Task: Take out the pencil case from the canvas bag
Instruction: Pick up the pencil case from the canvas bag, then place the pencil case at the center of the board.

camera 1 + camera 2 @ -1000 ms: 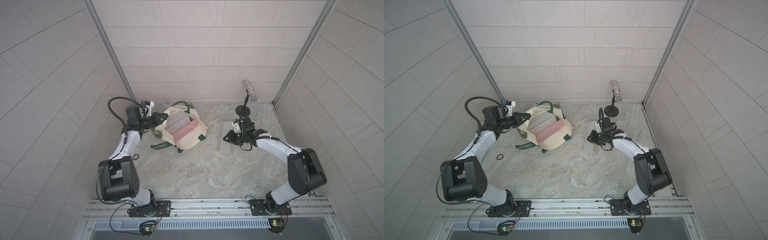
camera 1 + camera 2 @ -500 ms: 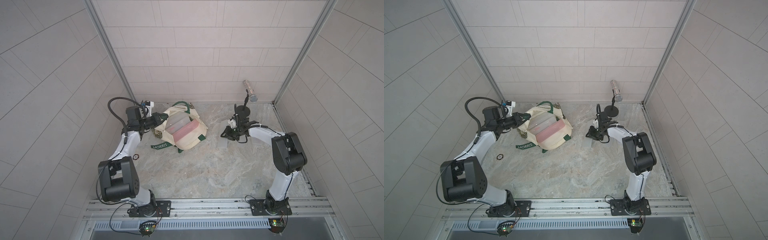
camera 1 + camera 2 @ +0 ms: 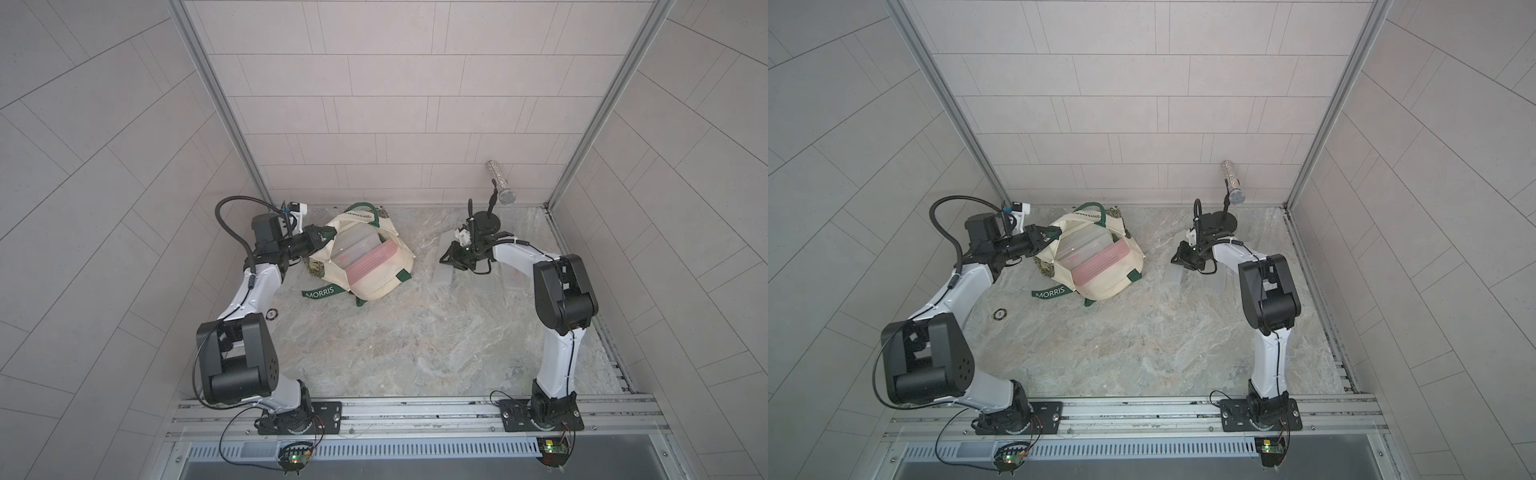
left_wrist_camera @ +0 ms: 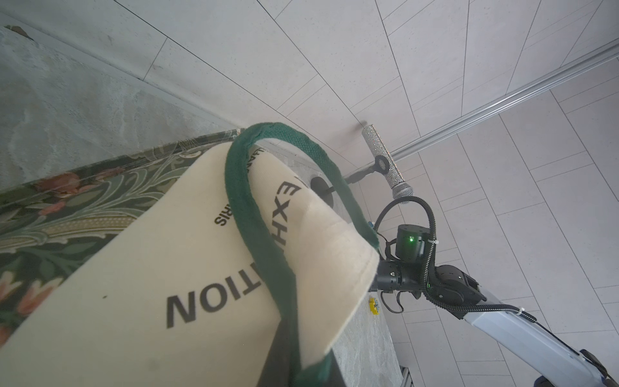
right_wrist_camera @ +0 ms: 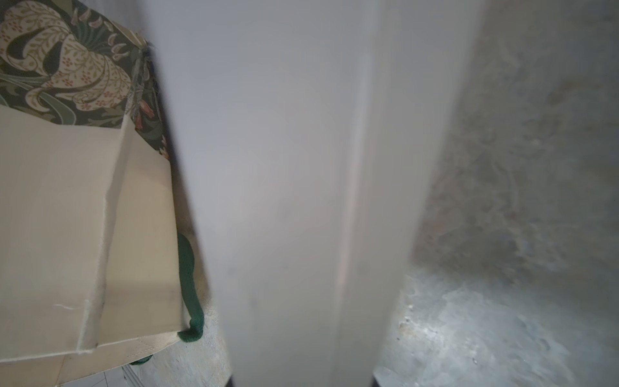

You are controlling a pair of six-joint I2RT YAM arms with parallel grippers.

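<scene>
The marble table (image 3: 395, 345) fills the lower middle of both top views. Left of centre, near the back wall, the canvas bag (image 3: 376, 286) lies slumped with its mouth open, and clear and pink pouches (image 3: 365, 259) show inside. The left gripper (image 3: 323, 234) is clamped on the bag's rim at its upper left. Right of centre, well apart from the bag, the right gripper (image 3: 449, 261) is closed on the translucent pencil case (image 3: 441, 275). Whether the case's lower end touches the table cannot be told. In the right wrist view the case fills the middle, with the bag at the left edge. A microphone (image 3: 505, 195) stands at upper right.
</scene>
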